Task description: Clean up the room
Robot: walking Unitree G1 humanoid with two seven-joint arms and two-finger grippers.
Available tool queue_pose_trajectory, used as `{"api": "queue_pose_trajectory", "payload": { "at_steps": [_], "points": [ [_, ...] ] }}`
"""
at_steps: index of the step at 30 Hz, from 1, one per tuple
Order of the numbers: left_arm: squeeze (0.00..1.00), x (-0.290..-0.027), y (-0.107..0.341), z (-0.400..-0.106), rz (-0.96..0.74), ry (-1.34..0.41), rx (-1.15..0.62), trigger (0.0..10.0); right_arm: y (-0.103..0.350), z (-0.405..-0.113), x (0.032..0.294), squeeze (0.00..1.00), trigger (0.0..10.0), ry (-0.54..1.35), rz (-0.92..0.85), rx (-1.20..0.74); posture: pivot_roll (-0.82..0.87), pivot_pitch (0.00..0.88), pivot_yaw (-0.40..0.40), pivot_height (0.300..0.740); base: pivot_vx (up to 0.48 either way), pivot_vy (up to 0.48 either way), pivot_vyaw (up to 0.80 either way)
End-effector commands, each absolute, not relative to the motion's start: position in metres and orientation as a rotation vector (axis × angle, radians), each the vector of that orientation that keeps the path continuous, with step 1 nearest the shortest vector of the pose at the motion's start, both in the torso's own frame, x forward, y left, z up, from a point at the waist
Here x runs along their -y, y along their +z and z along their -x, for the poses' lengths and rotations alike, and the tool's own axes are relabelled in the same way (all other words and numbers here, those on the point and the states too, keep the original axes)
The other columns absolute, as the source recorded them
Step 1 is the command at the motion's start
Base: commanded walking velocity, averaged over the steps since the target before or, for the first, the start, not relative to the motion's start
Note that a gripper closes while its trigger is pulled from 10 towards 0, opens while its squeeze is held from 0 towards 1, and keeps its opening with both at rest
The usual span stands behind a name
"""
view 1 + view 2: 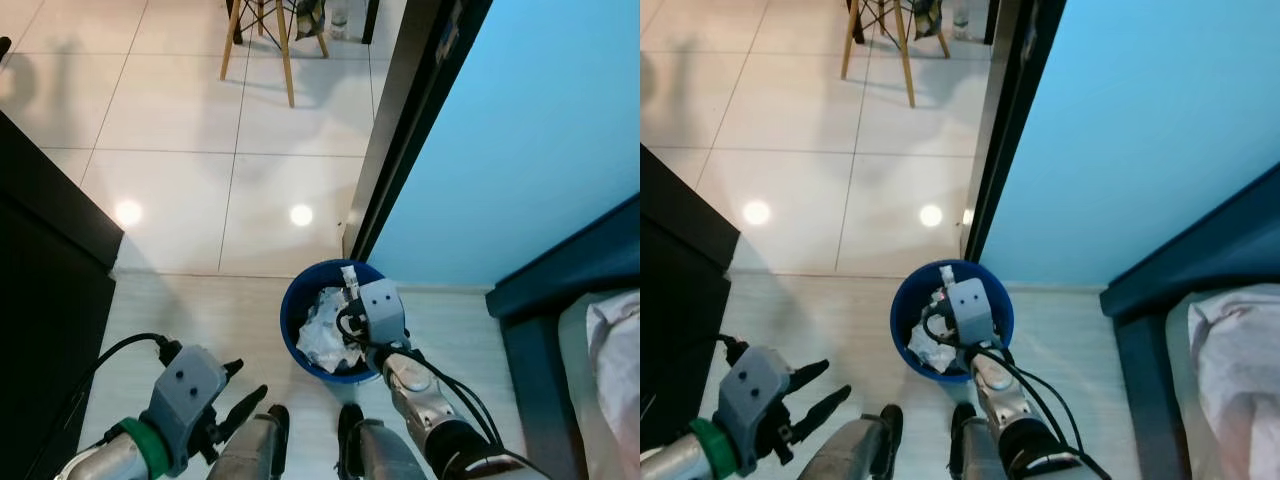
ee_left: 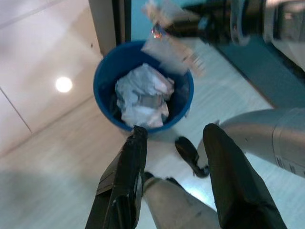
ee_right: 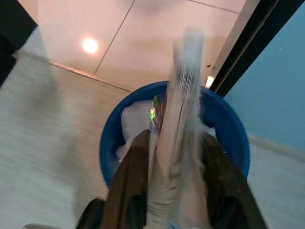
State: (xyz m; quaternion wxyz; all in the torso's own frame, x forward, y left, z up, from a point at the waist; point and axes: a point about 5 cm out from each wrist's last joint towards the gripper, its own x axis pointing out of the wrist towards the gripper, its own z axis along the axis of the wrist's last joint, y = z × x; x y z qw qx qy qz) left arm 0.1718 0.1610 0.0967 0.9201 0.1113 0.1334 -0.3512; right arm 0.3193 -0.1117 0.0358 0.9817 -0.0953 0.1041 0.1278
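Observation:
A blue bin [image 1: 290,303] stands on the floor just ahead of my feet, next to the door frame. Crumpled white paper [image 1: 322,332] fills it. My right gripper [image 3: 174,139] hangs over the bin, shut on a pale plastic wrapper [image 3: 184,90] that sticks up between its fingers; the wrapper [image 1: 349,277] sits above the bin's far side. In the left wrist view the same wrapper [image 2: 171,45] hovers over the bin [image 2: 102,71]. My left gripper [image 1: 243,386] is low at the left, short of the bin, open with nothing in it.
A black door frame [image 1: 400,130] and a blue wall [image 1: 530,130] rise right behind the bin. A dark cabinet [image 1: 50,250] runs along the left. A bed with a white sheet [image 1: 612,335] is at the right. Wooden chair legs [image 1: 285,55] stand on the tiles beyond.

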Motion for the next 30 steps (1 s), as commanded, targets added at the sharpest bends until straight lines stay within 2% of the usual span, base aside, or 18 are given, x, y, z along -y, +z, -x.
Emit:
{"api": "queue_pose_trajectory", "payload": {
  "at_steps": [1,3,4,10,11,14,16,17,18,25,30],
  "points": [
    [0.00,-0.163,0.095,-0.165,-0.213,-0.724,-0.322,10.0,0.029,-0.313,0.111,1.00,10.0,0.247,0.180,-0.226,0.24,0.358,0.107,0.740,0.000,0.000,0.00],
    [0.00,-0.163,0.097,-0.165,-0.211,-0.723,-0.329,10.0,0.031,-0.315,0.111,1.00,10.0,0.240,0.175,-0.211,0.24,0.358,0.107,0.740,0.000,0.000,0.00],
    [0.00,-0.162,0.096,-0.170,-0.210,-0.717,-0.329,10.0,0.036,-0.319,0.112,0.00,10.0,0.235,0.175,-0.182,0.23,0.334,0.094,0.740,0.000,0.000,0.00],
    [0.00,-0.158,0.091,-0.188,-0.217,-0.675,-0.315,10.0,0.039,-0.321,0.117,0.00,10.0,0.240,0.200,-0.167,0.20,0.267,0.060,0.740,0.000,0.000,0.00],
    [0.00,-0.159,0.085,-0.196,-0.230,-0.633,-0.314,10.0,0.034,-0.317,0.119,0.00,10.0,0.244,0.194,-0.182,0.18,0.229,0.042,0.740,0.000,0.000,0.00],
    [0.00,-0.160,0.081,-0.201,-0.240,-0.605,-0.315,10.0,0.031,-0.314,0.120,0.00,10.0,0.246,0.189,-0.192,0.18,0.229,0.042,0.740,0.000,0.000,0.00],
    [0.00,-0.164,0.064,-0.224,-0.261,-0.452,-0.318,10.0,0.017,-0.301,0.122,0.00,10.0,0.269,0.135,-0.245,0.14,0.153,0.011,0.740,0.000,0.000,0.00],
    [0.00,-0.164,0.064,-0.224,-0.261,-0.452,-0.318,10.0,0.017,-0.301,0.122,0.00,10.0,0.269,0.135,-0.245,0.14,0.153,0.011,0.740,0.000,0.000,0.00],
    [0.00,-0.161,0.056,-0.239,-0.251,-0.366,-0.314,10.0,0.006,-0.287,0.123,0.00,10.0,0.290,0.111,-0.265,0.12,0.125,-0.004,0.740,0.000,0.000,0.00],
    [0.00,-0.150,0.049,-0.256,-0.255,-0.320,-0.308,10.0,-0.007,-0.270,0.129,0.00,10.0,0.293,0.102,-0.285,0.08,0.075,-0.019,0.740,0.000,0.000,0.00],
    [0.00,-0.152,0.040,-0.264,-0.261,-0.271,-0.324,10.0,-0.013,-0.264,0.135,0.00,10.0,0.280,0.118,-0.314,0.07,0.042,-0.017,0.740,0.000,0.000,0.00]
  ]
}}
